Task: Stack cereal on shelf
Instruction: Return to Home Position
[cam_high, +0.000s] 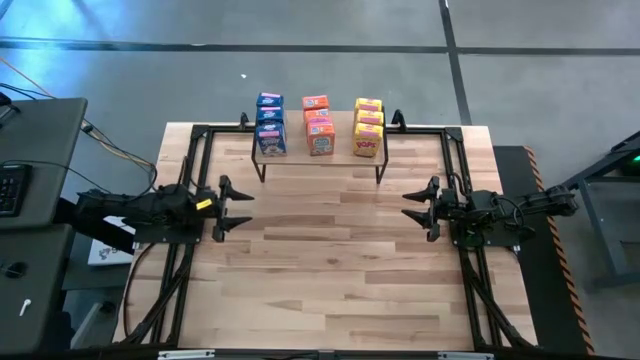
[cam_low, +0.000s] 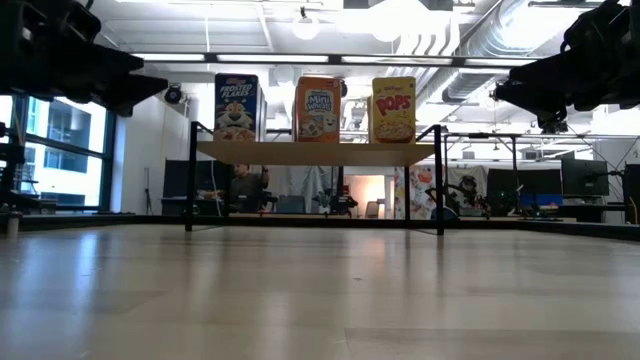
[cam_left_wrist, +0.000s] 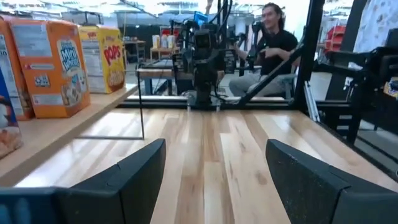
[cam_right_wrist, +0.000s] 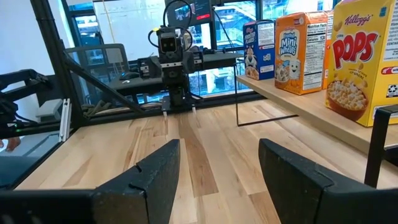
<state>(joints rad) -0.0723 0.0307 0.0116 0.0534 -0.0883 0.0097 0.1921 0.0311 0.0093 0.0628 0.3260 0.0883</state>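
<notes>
- The shelf (cam_high: 343, 140) stands at the far edge of the slatted wooden table (cam_high: 330, 270), its long axis running side to side across the table
- On its top nine cereal boxes stand upright in three files, each file three deep from front to back: blue Frosted Flakes boxes (cam_high: 270, 122) on the left, orange Mini-Wheats boxes (cam_high: 319, 125) in the middle, yellow Pops boxes (cam_high: 368, 126) on the right
- In the low view the printed fronts of the front boxes face the near side of the table, and the files stand apart with gaps between them
- The left gripper (cam_high: 245, 208) hangs over the table's left side, pointing inward toward the other arm, jaws spread wide and holding nothing
- The right gripper (cam_high: 408, 206) mirrors it over the right side, pointing inward, jaws likewise wide and empty
- Both grippers are well apart from the shelf and touch no box
</notes>
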